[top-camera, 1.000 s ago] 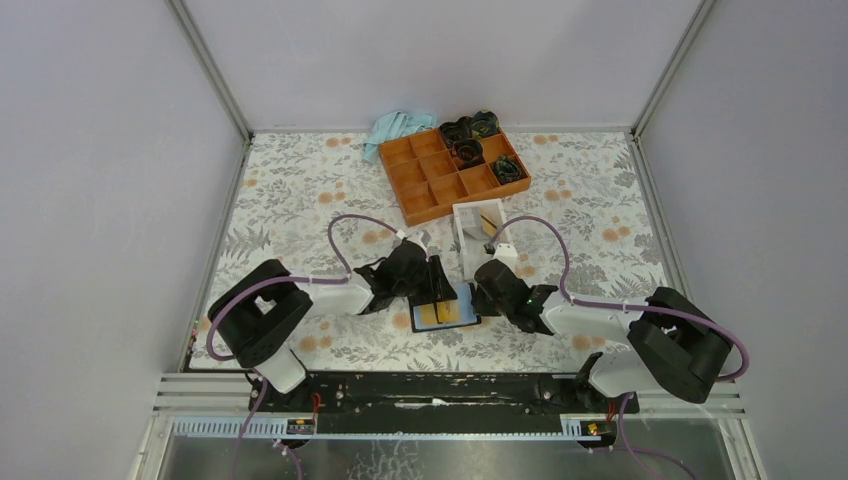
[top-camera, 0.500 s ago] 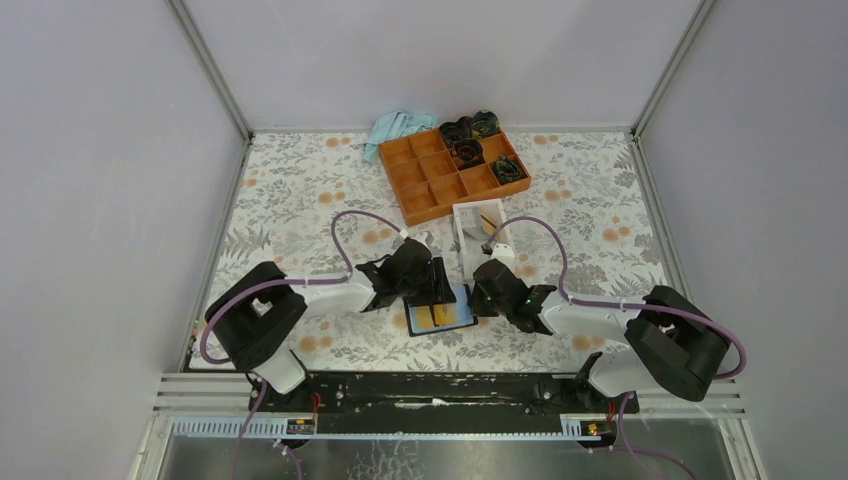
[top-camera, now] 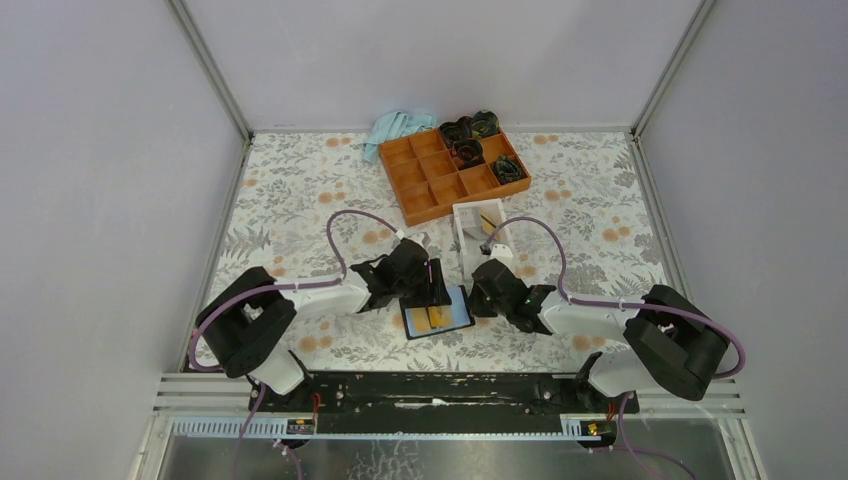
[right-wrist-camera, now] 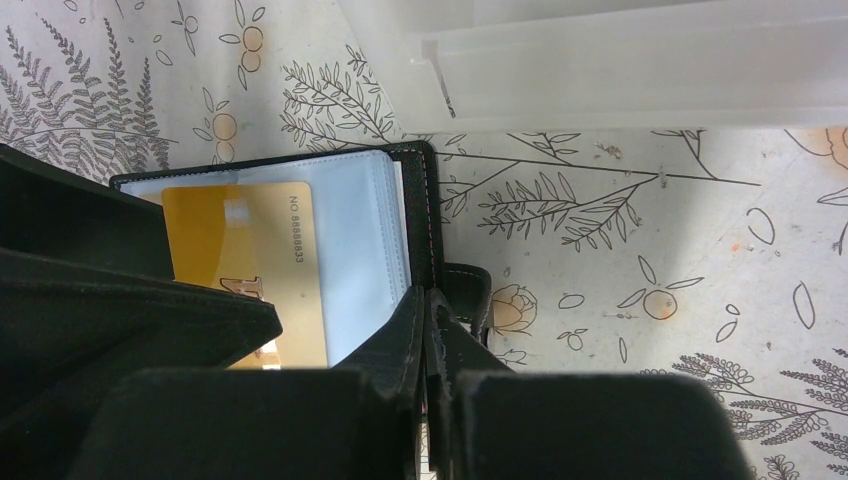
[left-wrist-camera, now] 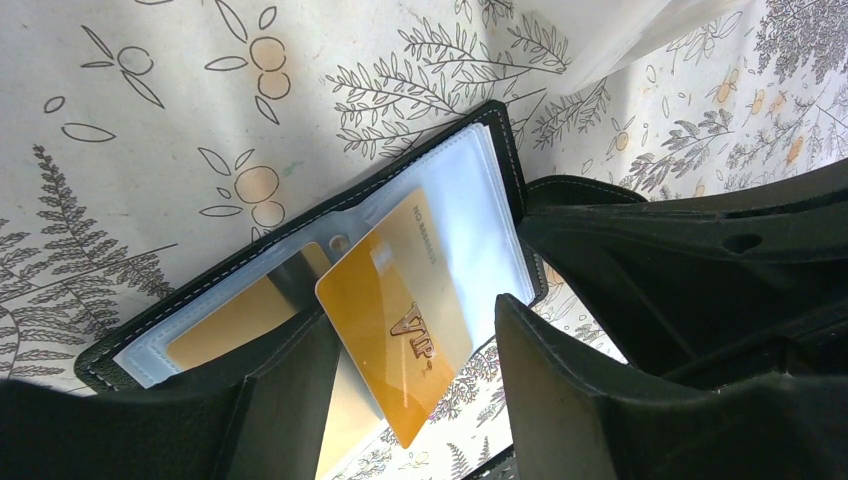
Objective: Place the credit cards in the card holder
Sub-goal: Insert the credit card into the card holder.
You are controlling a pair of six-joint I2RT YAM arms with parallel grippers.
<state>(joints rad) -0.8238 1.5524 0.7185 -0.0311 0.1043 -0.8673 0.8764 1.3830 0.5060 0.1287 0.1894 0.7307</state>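
The black card holder (top-camera: pixel 459 314) lies open on the table, light-blue lining up. It also shows in the left wrist view (left-wrist-camera: pixel 478 225) and the right wrist view (right-wrist-camera: pixel 360 250). A yellow-orange VIP credit card (left-wrist-camera: pixel 400 300) lies slanted on its clear sleeves, one corner past the edge; the right wrist view (right-wrist-camera: pixel 250 240) shows it too. A second card (left-wrist-camera: pixel 225 322) sits inside a sleeve. My left gripper (left-wrist-camera: pixel 410 335) is open, its fingers either side of the VIP card. My right gripper (right-wrist-camera: pixel 428 305) is shut on the holder's right edge by the snap tab.
A white open-topped box (top-camera: pixel 478 238) with another yellow card stands just behind the holder; its wall shows in the right wrist view (right-wrist-camera: pixel 620 60). An orange compartment tray (top-camera: pixel 440 175) holding dark items and a blue cloth (top-camera: pixel 397 128) are at the back.
The holder with the card has slid a little left and nearer. My left gripper has drawn slightly nearer. The right gripper has kept its hold on the edge.
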